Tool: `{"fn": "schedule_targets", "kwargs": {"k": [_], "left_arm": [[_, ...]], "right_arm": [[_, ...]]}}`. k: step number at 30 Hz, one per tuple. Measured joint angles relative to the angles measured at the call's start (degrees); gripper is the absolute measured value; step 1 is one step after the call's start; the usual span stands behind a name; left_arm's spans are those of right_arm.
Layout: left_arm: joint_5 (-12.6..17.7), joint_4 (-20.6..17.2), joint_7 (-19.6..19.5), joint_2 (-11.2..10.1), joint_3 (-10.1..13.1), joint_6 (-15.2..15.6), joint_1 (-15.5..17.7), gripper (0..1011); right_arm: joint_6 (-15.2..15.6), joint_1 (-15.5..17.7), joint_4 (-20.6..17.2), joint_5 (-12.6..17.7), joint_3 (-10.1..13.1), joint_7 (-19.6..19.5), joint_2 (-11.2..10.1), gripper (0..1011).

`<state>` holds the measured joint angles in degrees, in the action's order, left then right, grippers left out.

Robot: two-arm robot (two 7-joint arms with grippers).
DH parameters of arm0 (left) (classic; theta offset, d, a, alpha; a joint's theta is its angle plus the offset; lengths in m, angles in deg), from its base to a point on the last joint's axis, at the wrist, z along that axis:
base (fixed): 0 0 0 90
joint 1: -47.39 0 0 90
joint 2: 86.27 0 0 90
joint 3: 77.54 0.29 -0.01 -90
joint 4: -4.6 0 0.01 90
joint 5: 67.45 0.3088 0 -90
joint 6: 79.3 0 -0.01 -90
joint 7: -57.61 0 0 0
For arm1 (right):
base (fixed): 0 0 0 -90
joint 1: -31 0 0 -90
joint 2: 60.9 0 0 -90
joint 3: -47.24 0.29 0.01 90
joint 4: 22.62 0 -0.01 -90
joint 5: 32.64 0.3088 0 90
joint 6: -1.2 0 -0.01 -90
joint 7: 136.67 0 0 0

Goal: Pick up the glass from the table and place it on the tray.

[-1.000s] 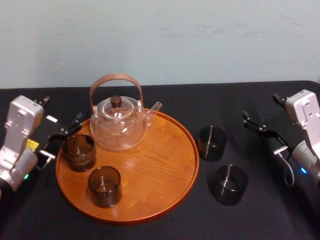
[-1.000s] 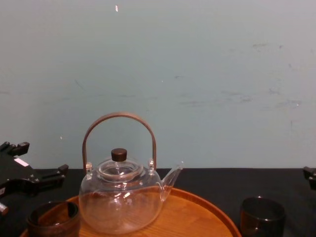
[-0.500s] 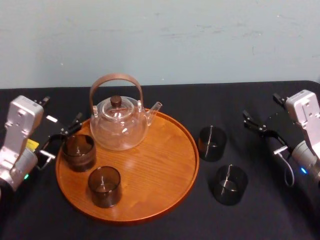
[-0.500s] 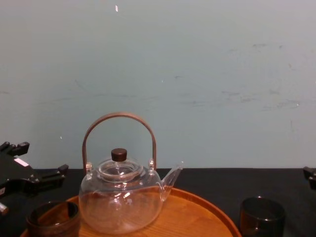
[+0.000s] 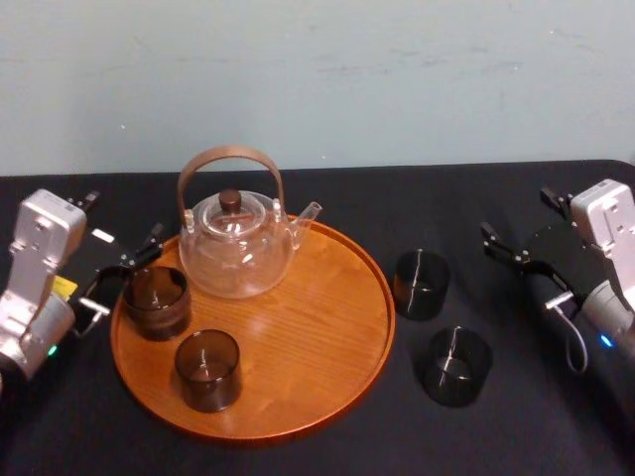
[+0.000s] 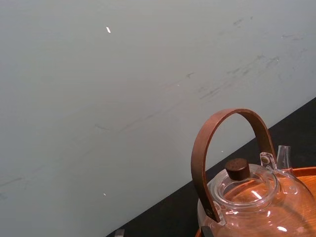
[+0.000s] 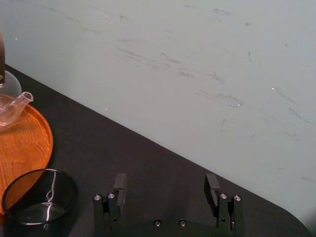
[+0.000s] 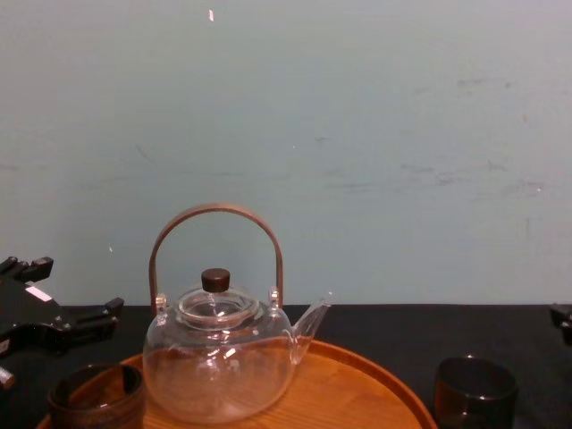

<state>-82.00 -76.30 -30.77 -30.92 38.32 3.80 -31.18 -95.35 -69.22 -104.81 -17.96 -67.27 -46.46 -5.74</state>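
Observation:
Two dark glasses stand on the black table (image 5: pixel 327 193) right of the tray: one (image 5: pixel 422 284) near the rim, one (image 5: pixel 456 365) closer to me. The nearer-rim glass also shows in the chest view (image 8: pixel 474 390), and one dark glass (image 7: pixel 39 197) in the right wrist view. The round wooden tray (image 5: pixel 327 327) holds two more dark glasses (image 5: pixel 157 300) (image 5: pixel 208 369). My right gripper (image 5: pixel 526 223) (image 7: pixel 165 186) hangs open and empty, right of the table glasses. My left gripper (image 5: pixel 117 226) (image 8: pixel 61 295) stands open beside the tray's left rim, apart from the glass there.
A clear glass teapot (image 5: pixel 236 246) (image 8: pixel 219 362) (image 6: pixel 252 197) with a brown arched handle stands at the back of the tray, spout pointing right. A pale wall rises behind the table. Bare black cloth lies between the two table glasses and the right arm.
The right arm has shifted very slightly. The left arm, the glasses and the teapot have stayed where they were.

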Motion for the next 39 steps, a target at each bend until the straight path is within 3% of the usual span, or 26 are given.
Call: {"fn": "schedule_targets", "kwargs": {"k": [15, 28, 39], "left_arm": [[0.0, 0.0, 0.0, 0.0, 0.0, 0.0, 0.0, 1001], [0.0, 0.0, 0.0, 0.0, 0.0, 0.0, 0.0, 1001], [0.0, 0.0, 0.0, 0.0, 0.0, 0.0, 0.0, 1001]], "right_arm": [[1.9, 5.1, -6.4, 2.5, 3.8, 4.7, -3.4, 1002], [3.3, 13.0, -13.2, 5.8, 8.7, 9.3, -8.2, 1002], [5.6, 18.7, -17.0, 9.4, 12.2, 13.4, -10.8, 1002]]}}
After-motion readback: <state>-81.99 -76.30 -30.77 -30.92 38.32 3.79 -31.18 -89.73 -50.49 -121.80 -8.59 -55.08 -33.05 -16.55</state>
